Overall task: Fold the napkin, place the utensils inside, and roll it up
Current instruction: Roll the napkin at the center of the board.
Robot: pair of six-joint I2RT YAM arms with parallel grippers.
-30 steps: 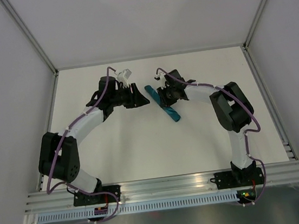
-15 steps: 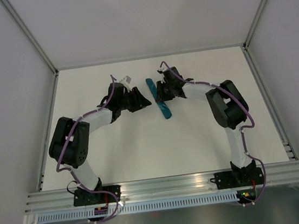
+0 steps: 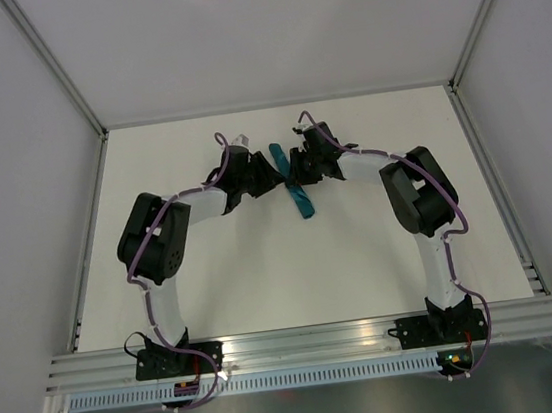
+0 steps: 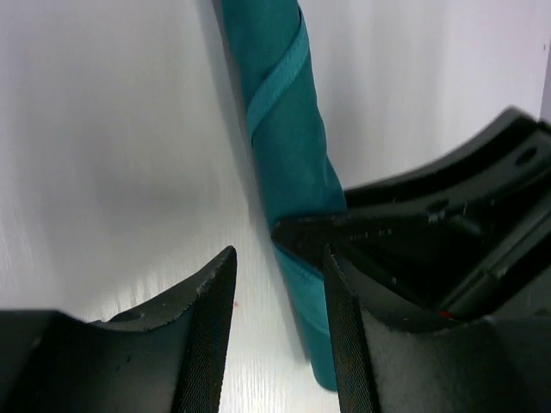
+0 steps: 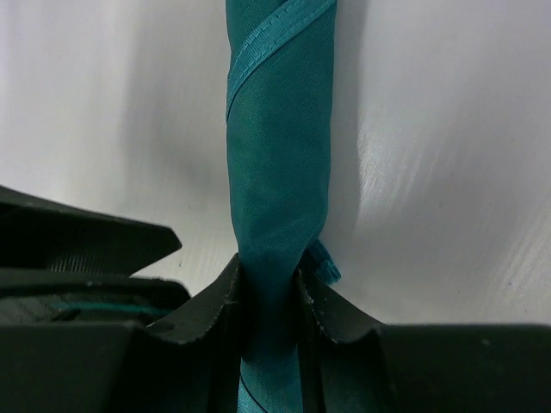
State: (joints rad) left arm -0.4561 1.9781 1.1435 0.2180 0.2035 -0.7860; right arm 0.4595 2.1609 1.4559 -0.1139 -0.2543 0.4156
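Left hand (image 4: 278,258) has swung in — half-open, empty, beside the napkin (image 5: 280,155); right hand (image 5: 269,275) pinches it.

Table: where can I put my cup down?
Bare table lies between the arms, from the napkin to the near rail, and in both far corners. Crowded: far middle, where the left tool and right tool meet at the napkin.

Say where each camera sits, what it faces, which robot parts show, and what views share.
Top external: above and behind; looks down at table, left arm, right arm, napkin.
Left wrist: faces the napkin; own left gripper below, right gripper at right.
Right wrist: faces along the napkin, right gripper clamping it.
All three share the napkin.
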